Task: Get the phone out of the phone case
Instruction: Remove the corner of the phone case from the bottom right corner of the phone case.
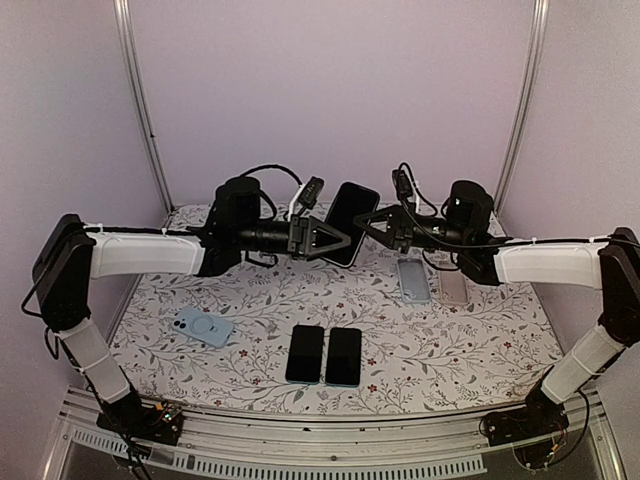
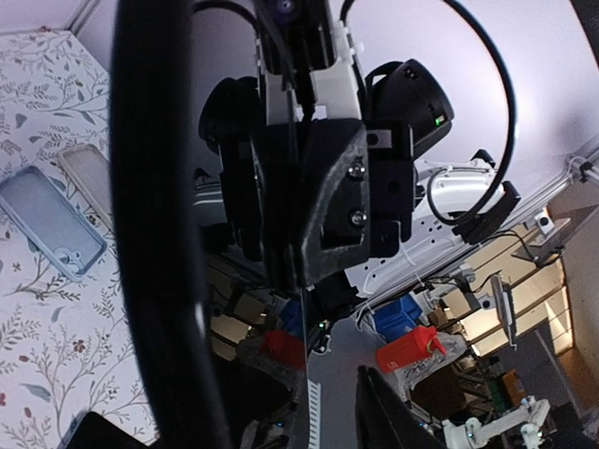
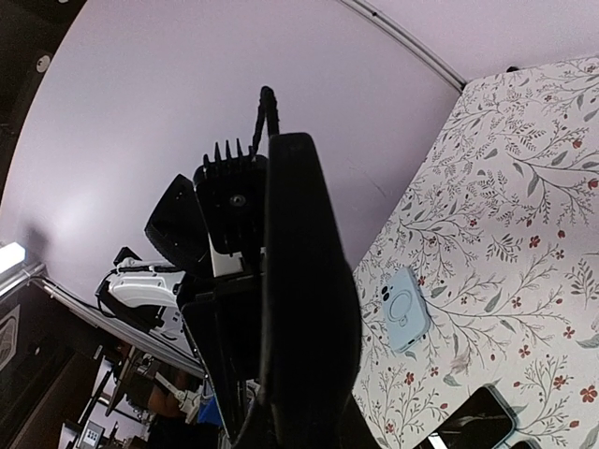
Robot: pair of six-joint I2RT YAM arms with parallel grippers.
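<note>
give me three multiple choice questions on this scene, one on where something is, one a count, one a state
1. Where does the light blue phone case lie?
A. left of the two dark phones
B. right of them
C. on top of them

2. How many dark phones lie side by side near the table's front edge?
A. one
B. two
C. four

3. The phone up between the arms is:
A. flat on the table
B. held in the air by the right end effector
C. propped against the back wall

Answers:
1 A: the light blue phone case sits on the table towards the left arm, apart from the pair.
2 B: two dark phones lie next to each other.
3 B: the phone is off the table, with the left end effector open and the right end effector holding it.
</note>
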